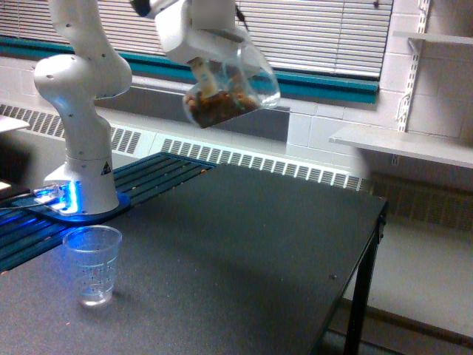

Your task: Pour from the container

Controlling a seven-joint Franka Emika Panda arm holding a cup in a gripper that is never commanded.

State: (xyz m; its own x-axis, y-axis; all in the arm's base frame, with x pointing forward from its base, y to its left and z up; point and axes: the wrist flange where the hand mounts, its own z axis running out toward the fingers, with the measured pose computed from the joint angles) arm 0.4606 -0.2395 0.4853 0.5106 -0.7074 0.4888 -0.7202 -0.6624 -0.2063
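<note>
The container (230,90), a clear wide-mouthed cup with brown nut-like bits inside, hangs high above the black table (244,266). It is tilted, its mouth pointing up and to the exterior view's right. My gripper (214,74) is shut on it from above, the white hand covering its upper wall. A smaller clear ribbed cup (92,265) with printed marks stands upright near the table's front left, well below and to the left of the container.
The arm's white base (80,174) stands on a blue-lit plate at the exterior view's left. A radiator and window blinds run along the back wall. White shelves (403,140) are at the right. The table's right edge (373,222) drops to the floor.
</note>
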